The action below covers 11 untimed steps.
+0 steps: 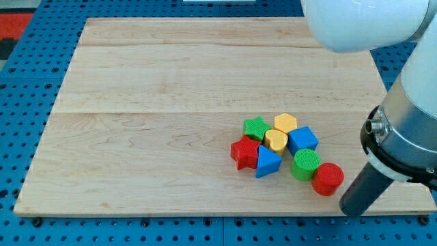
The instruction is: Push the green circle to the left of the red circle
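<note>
Green circle [305, 165] touching red circle [328, 179] on its upper left, near the wooden table's [150, 102] lower right, my tip [351, 208] just right of the red circle (the right gripper), other blocks clustered leftward.

Eight blocks sit bunched on the board [171, 102], out toward its four o'clock corner. The yellow heart [276, 140] is the hub: green star [255, 128] at ten o'clock, yellow hexagon [285, 123] at one, blue cube [302, 140] at three, blue triangle [267, 162] at seven, red star [244, 153] at eight. The green circle [305, 165] lies at the cube's six o'clock, with the red circle [328, 179] touching it at four. My tip [352, 209] is at the red circle's five o'clock, just beside it.
</note>
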### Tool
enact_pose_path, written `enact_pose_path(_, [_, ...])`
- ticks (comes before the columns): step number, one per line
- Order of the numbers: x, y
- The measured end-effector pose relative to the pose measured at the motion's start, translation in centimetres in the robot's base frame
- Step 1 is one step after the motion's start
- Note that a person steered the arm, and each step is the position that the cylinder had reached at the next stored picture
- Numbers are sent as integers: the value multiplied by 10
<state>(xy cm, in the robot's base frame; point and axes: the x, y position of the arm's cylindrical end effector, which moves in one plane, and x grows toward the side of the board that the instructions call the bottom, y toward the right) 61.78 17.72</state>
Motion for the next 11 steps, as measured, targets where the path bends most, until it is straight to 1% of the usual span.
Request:
enact_pose_path(1, [0, 17])
enact_pose_path(2, [-18, 23])
enact_pose_path(4, [-50, 8])
enact_pose_path(6, [-82, -19])
enact_pose_path(9, [-78, -57])
enact_pose_path(11, [-75, -62])
